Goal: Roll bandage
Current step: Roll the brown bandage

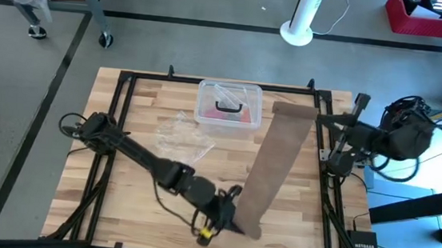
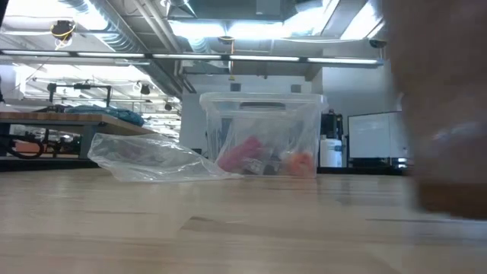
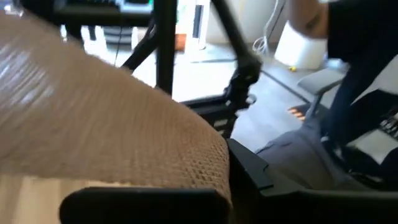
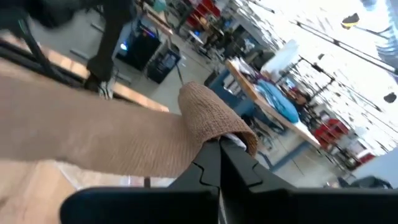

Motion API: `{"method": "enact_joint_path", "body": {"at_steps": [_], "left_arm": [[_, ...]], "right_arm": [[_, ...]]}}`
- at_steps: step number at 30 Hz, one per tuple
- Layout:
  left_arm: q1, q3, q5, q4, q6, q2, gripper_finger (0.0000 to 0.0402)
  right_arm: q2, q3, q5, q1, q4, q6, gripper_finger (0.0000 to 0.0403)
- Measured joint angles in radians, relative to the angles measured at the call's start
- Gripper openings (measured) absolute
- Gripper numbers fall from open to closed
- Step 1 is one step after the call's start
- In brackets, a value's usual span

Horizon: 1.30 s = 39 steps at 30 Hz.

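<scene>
The bandage point(image 1: 269, 164), a long brown elastic strip, runs from the table's far right toward its near edge, held off the wood between both grippers. My left gripper point(image 1: 233, 217) is shut at the strip's near end, close to the table's near edge. My right gripper point(image 1: 322, 117) is shut at the strip's far end, by the table's right frame. In the low view the bandage point(image 2: 449, 114) is only a brown blur at the right. My left gripper is shut on the bandage's near end point(image 3: 186, 168), reaching level toward the table's right side. The weave lies over the fingers point(image 3: 143, 205) and hides the place of contact. My right gripper pinches the bandage's far end point(image 4: 214, 121) between its two fingers point(image 4: 221, 155), close to their tips. The end folds over the fingertips. The fingers come roughly level from the table's right side, and the strip runs away from them without sagging.
A clear plastic box with a black handle point(image 1: 228, 108) stands at the far middle of the table, left of the bandage. A crumpled clear plastic bag point(image 1: 180, 136) lies in front of it to the left. A black frame point(image 1: 323, 189) edges the table.
</scene>
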Motion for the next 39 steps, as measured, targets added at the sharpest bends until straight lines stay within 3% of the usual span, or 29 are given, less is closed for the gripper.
{"method": "enact_joint_path", "body": {"at_steps": [6, 13, 20, 27, 32, 39], "left_arm": [[-0.074, 0.161, -0.052, -0.018, 0.118, -0.014, 0.0002], [-0.064, 0.308, -0.184, 0.003, 0.302, -0.089, 0.0006], [0.040, 0.353, -0.291, 0.000, 0.406, -0.173, 0.0004], [0.238, 0.355, -0.309, -0.039, 0.367, -0.222, 0.0002], [0.370, 0.355, -0.306, -0.173, 0.344, -0.239, 0.0004], [0.483, 0.311, -0.306, -0.396, 0.296, -0.231, 0.0002]], "right_arm": [[-0.048, -0.198, -0.034, 0.000, -0.005, 0.123, 0.0000], [-0.023, -0.381, -0.142, 0.000, 0.004, 0.282, 0.0000], [0.039, -0.516, -0.367, 0.001, 0.134, 0.382, 0.0000], [0.132, -0.571, -0.564, 0.010, 0.336, 0.380, 0.0000], [0.162, -0.571, -0.579, 0.112, 0.481, 0.339, 0.0000], [0.161, -0.505, -0.483, 0.256, 0.534, 0.326, 0.0000]]}}
